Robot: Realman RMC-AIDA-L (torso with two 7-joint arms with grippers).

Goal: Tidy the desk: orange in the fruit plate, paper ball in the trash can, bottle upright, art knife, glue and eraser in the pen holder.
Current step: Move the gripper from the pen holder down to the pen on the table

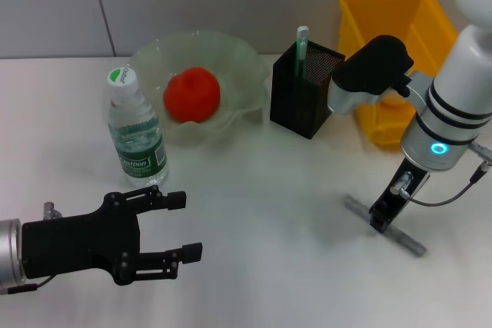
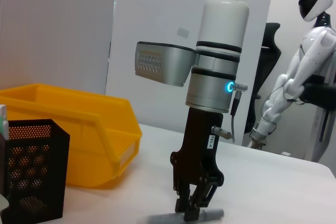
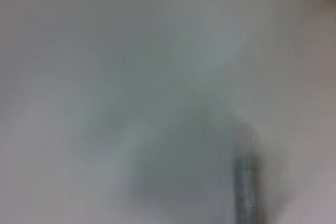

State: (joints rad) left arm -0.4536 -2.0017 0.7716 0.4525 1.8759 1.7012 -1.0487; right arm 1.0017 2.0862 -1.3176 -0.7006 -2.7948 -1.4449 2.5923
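My right gripper (image 1: pixel 382 219) stands upright over the grey art knife (image 1: pixel 384 226), which lies flat on the table at the front right. In the left wrist view the right gripper (image 2: pixel 191 211) has its fingers closed on the art knife (image 2: pixel 210 214). The right wrist view shows a blurred end of the art knife (image 3: pixel 245 187). The orange (image 1: pixel 192 94) lies in the translucent fruit plate (image 1: pixel 246 63). The bottle (image 1: pixel 137 132) stands upright beside it. A green-and-white glue stick (image 1: pixel 301 48) rises from the black mesh pen holder (image 1: pixel 304 94). My left gripper (image 1: pixel 181 228) is open at the front left. Paper ball and eraser are out of view.
A yellow bin (image 1: pixel 400 51) stands at the back right, just behind the right arm and next to the pen holder (image 2: pixel 34 171). The same yellow bin (image 2: pixel 79 129) shows in the left wrist view. White table surface lies between the two grippers.
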